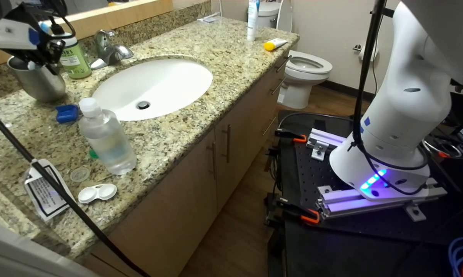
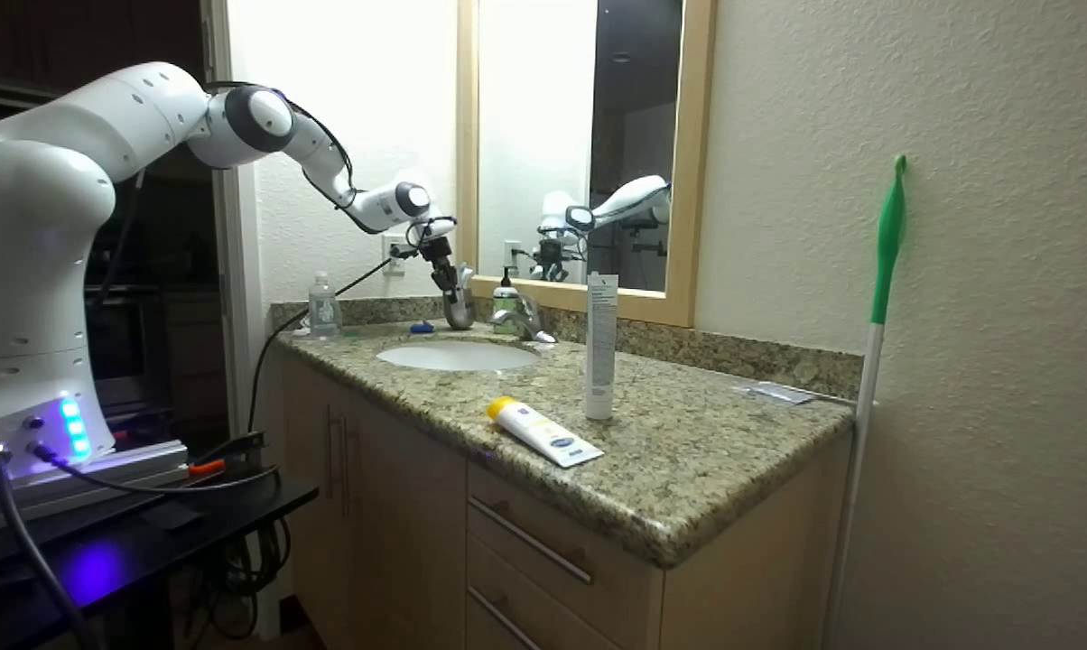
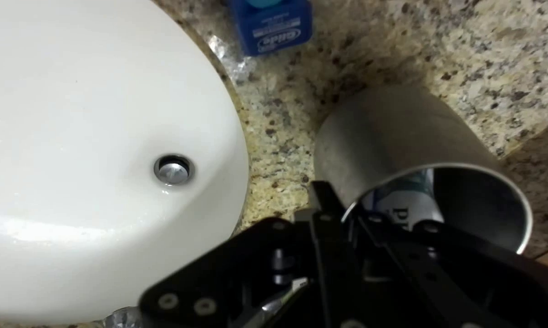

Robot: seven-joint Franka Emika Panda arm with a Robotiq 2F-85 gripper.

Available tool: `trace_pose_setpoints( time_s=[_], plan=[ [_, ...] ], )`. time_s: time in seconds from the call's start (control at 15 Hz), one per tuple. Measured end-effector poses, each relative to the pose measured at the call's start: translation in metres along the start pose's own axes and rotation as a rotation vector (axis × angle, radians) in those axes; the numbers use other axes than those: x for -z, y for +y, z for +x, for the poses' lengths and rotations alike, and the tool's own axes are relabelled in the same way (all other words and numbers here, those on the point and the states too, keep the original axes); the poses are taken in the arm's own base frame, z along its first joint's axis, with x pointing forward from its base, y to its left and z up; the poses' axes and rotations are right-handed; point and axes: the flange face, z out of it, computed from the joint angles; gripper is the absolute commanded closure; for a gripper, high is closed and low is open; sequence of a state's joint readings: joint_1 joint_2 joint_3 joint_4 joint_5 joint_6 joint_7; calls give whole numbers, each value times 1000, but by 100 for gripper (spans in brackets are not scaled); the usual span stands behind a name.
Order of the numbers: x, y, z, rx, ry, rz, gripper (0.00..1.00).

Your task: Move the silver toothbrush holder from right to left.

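- Location: the holder [image 1: 43,86] is to the left of the sink [image 1: 166,84], as one faces the mirror [image 2: 536,135]. It is just beside the soap [image 1: 75,61].
- Grip: the wrist view shows the gripper [image 3: 348,214] straddling the rim, one finger outside the wall and one inside. The fingers appear clamped on the metal between them.
- Attitude: from here I cannot tell whether the base touches the counter [image 1: 166,132] or whether the holder is fully upright.
- Step in hand: judged to be set-down and release, since the holder is on the left side. Little of the task should remain.
- Lowering: descend slowly and vertically until the base meets the stone. Stop at first resistance; further pressure would tip the holder about the pinched edge.
- Levelling: a one-sided rim hold lets the weight swing. Correct any lean with the wrist so that the whole base seats before letting go.
- Clearance: avoid drift toward the soap. The floss [image 1: 67,114] is near the base; the bottle [image 1: 112,144] is farther toward the front edge.
- Release: part the fingers only slightly. A lettered item [image 3: 413,205] inside lies near the inner finger, and a wide spread could push it or drag the holder.
- Withdrawal: retract along the line of the wall, so that neither fingertip hooks the rim.
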State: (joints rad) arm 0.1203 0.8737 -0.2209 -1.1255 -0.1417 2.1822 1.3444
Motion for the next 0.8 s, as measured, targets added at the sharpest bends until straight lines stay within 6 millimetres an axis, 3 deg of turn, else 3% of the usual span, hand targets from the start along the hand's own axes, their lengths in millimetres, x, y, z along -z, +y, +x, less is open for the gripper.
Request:
trace_pose_setpoints(
  time_s=[0.4, 0.8],
  plan=[
    [17, -8, -6, -112, -21, -6, 98],
    [15, -4, -7, -213, -26, -77, 98]
  ],
)
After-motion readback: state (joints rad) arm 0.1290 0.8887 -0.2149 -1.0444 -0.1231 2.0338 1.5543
